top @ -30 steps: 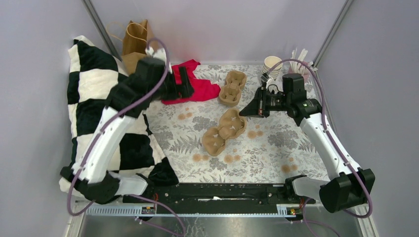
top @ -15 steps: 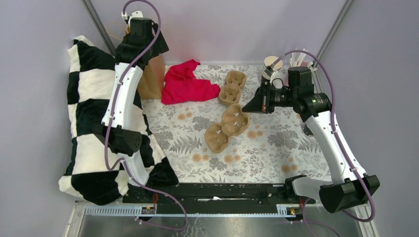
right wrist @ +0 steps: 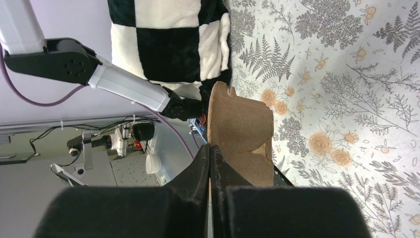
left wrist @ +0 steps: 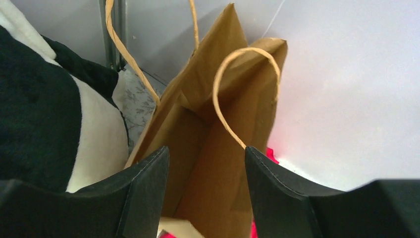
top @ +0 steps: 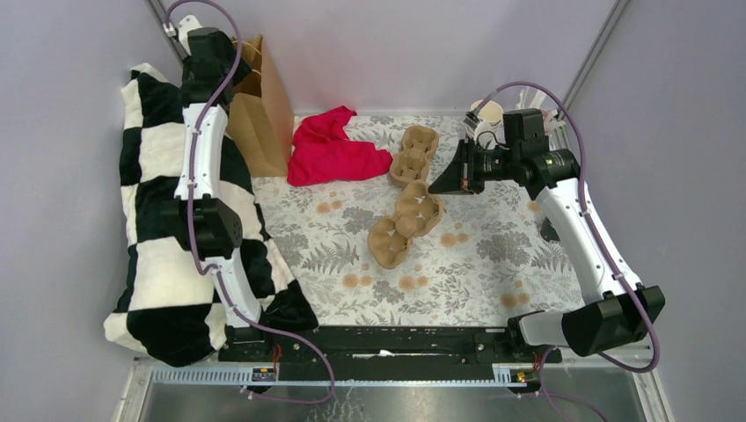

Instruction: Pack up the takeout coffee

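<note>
The lidded takeout coffee is not in view. My left gripper (top: 230, 72) is raised at the back left, open and empty, over the mouth of a standing brown paper bag (top: 264, 110). In the left wrist view the gripper (left wrist: 205, 154) has its fingers spread above the bag (left wrist: 223, 129) and its rope handles. My right gripper (top: 437, 186) is shut on the edge of a brown cardboard cup carrier (top: 406, 221) at the table's middle. The right wrist view shows the gripper (right wrist: 210, 148) pinching the carrier (right wrist: 242, 129).
A second cardboard carrier (top: 413, 156) lies behind the first. A red cloth (top: 334, 151) lies next to the bag. A black-and-white checkered pillow (top: 158, 202) fills the left side. A stack of lidless paper cups (top: 486, 114) stands at the back right.
My left arm has swung from over the red cloth up to the back-left corner, and the paper bag now stands upright and open. My right gripper has shifted slightly back with the carrier's edge.
</note>
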`<state>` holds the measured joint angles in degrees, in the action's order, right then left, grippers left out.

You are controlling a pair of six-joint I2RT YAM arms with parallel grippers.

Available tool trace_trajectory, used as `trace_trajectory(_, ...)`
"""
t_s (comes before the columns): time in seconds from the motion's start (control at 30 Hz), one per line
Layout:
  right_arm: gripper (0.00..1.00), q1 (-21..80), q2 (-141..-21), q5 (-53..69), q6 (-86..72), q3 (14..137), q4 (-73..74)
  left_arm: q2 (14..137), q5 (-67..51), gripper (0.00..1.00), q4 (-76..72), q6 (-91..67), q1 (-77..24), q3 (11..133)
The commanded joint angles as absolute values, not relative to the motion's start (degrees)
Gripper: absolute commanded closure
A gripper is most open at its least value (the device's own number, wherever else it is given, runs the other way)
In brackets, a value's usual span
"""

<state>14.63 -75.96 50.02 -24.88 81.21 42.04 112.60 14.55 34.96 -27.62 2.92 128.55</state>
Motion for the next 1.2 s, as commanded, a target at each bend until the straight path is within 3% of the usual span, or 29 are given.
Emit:
trace_trajectory(0.0, 1.0, 14.9, -77.1, 49.0, -22.3, 85.9, 44.2, 115.3, 8.1, 0.34, 25.6, -33.0, 4.7, 129.7)
trace_trajectory(0.1, 1.0, 14.9, -77.9, 47.6, -21.3, 87.4, 45.7, 118.1, 6.6, 0.33, 22.0, -33.0, 5.1, 130.3)
trace_trajectory(0.17, 1.0, 14.9, -78.6, 46.5, -20.3, 88.9, 47.3, 119.8, 6.9, 0.38, 21.2, -32.9, 5.4, 132.2)
trace_trajectory(0.47, 1.0, 14.9, -78.5, 44.1, -19.2, 90.9, 49.4, 118.8, 5.8, 1.0, 17.4, -32.4, 6.8, 132.5)
trace_trajectory(0.87, 1.0, 14.9, -77.3, 45.2, -20.0, 88.6, 46.7, 100.2, 0.3, 1.0, 18.9, -28.4, 6.8, 129.4)
trace_trajectory(1.17, 1.0, 14.9, -75.1, 43.4, -21.1, 89.3, 46.6, 85.9, -11.3, 1.0, 18.0, -29.4, 6.4, 120.7)
